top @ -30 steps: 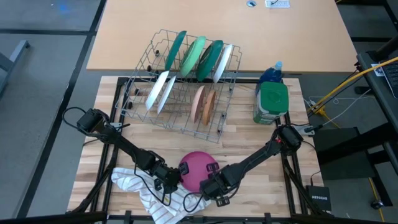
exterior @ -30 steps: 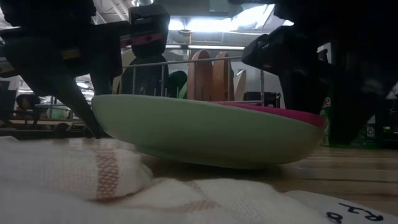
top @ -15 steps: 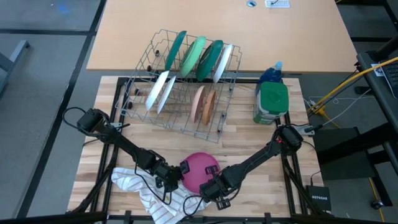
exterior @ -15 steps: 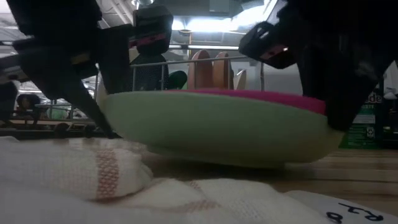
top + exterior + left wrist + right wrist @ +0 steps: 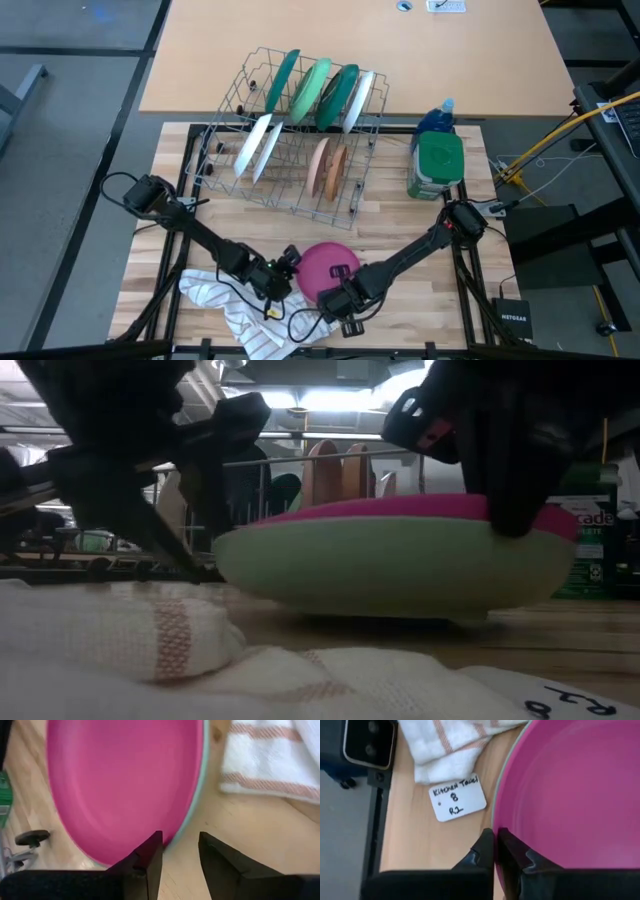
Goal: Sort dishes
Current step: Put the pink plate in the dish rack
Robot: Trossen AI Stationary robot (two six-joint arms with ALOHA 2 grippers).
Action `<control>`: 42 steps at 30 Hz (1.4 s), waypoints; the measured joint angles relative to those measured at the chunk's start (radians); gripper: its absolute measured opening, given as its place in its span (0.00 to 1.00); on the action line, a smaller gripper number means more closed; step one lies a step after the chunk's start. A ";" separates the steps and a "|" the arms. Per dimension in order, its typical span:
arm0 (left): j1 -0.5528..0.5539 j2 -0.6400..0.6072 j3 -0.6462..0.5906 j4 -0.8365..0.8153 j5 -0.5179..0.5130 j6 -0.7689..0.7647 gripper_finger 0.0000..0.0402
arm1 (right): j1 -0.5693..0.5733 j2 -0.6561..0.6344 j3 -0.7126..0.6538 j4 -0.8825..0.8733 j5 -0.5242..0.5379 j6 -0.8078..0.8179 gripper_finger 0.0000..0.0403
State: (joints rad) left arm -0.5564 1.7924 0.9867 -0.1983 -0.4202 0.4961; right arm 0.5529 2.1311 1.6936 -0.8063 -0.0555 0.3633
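A pale green bowl with a pink dish lying in it sits near the table's front edge, right of a striped cloth (image 5: pixel 235 305). My left gripper (image 5: pixel 180 837) is open at the bowl's left rim, one fingertip over the pink dish and one over the wood, and I see no touch. My right gripper (image 5: pixel 345 293) is shut on the bowl's near rim. More dishes stand on edge in the wire rack (image 5: pixel 290 140): dark green (image 5: pixel 282 80), light green (image 5: pixel 313 88), white (image 5: pixel 258 145) and tan (image 5: pixel 322 165). My right gripper pinches the bowl's near rim (image 5: pixel 493 822), one finger (image 5: pixel 512 855) inside the bowl and the other outside. The fingers come steeply from above. The bowl stays about level, open side up, its underside (image 5: pixel 400 615) at the table top; whether it is lifted clear I cannot tell.
The striped cloth (image 5: pixel 120 640) lies bunched at the front left, a white label (image 5: pixel 457 797) beside it. A green-lidded container (image 5: pixel 438 165) and a blue bottle (image 5: pixel 437 118) stand at the far right. Bare wood lies between the rack and the bowl.
My left gripper has opened and let go of the bowl's left rim, turning a little. My right gripper has taken hold of the near rim. The bowl, tilted with its left side raised before, now sits about level and has shifted slightly toward the table's right.
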 joint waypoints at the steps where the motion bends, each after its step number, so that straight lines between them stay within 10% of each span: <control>1: -0.005 -0.001 0.001 -0.017 -0.002 -0.007 0.29 | -0.001 0.000 0.001 0.002 -0.006 0.017 0.03; 26: -0.060 -0.035 -0.003 -0.421 -0.002 -0.490 0.29 | -0.013 0.001 0.130 -0.014 -0.016 0.416 0.01; 42: -0.109 -0.374 -0.001 -0.656 -0.011 -0.707 0.29 | -0.030 0.002 0.325 -0.015 0.184 0.526 0.01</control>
State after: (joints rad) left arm -0.6658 1.4183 0.9855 -0.8544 -0.4315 -0.2108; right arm 0.5226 2.1330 2.0184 -0.8214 0.1282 0.8892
